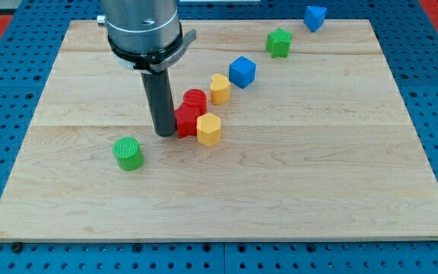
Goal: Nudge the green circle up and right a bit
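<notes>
Up and right of the green circle you see my tip, touching a red block; no jaws exist to judge.

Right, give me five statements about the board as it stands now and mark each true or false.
1. The green circle lies toward the view's lower left of my tip. True.
2. My tip touches the green circle. False: bare board separates them; the tip stands right beside the red blocks.
3. The yellow hexagon-like block sits against the red blocks on the view's right. True.
4. The blue cube is the block nearest the view's top right corner. False: the other blue block is.
5. The green star-like block lies between the two blue blocks. True.
</notes>
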Action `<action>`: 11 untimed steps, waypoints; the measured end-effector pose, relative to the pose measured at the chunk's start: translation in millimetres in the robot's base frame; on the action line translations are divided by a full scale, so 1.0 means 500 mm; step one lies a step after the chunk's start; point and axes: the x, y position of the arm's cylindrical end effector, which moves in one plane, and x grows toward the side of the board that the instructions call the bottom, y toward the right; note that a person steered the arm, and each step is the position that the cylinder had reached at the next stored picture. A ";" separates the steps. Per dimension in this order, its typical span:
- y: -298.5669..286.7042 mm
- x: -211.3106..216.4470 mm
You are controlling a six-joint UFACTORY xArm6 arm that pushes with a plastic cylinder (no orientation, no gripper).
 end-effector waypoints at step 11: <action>-0.119 0.143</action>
